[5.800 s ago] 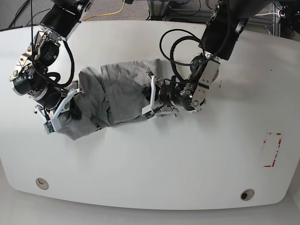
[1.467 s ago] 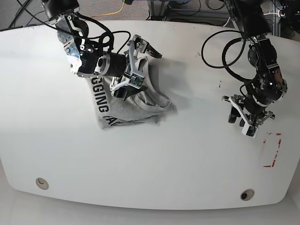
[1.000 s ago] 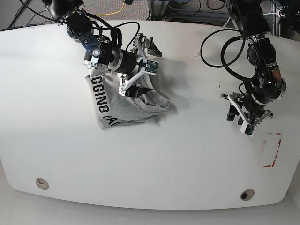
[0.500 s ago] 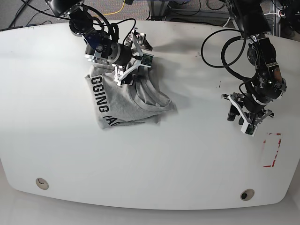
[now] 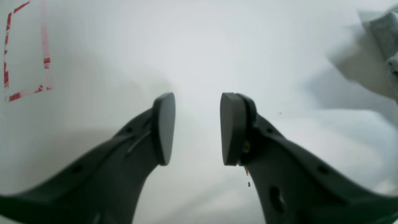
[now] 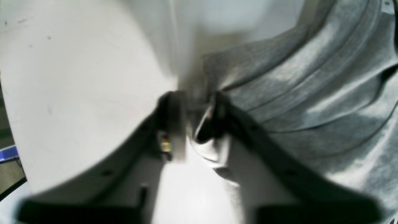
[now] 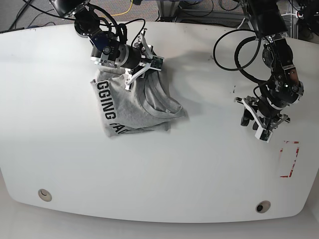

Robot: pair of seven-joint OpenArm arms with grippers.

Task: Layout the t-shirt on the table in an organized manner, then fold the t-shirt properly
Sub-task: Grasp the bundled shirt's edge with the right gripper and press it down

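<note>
The grey t-shirt lies bunched and creased on the white table, back left of centre, with black lettering along its left side. My right gripper is at the shirt's far edge. In the right wrist view my right gripper is shut on a fold of the t-shirt; that view is blurred. My left gripper hovers over bare table at the right, far from the shirt. In the left wrist view my left gripper is open and empty, and a blurred grey bit of cloth shows at the top right.
A red dashed rectangle marks the table near its right edge, and also shows in the left wrist view. Two round grommet holes sit near the front edge. Cables and equipment lie behind the table's far edge.
My right gripper has moved back along the shirt's far edge and closed on a fold there. The shirt's body and my left arm have hardly moved.
</note>
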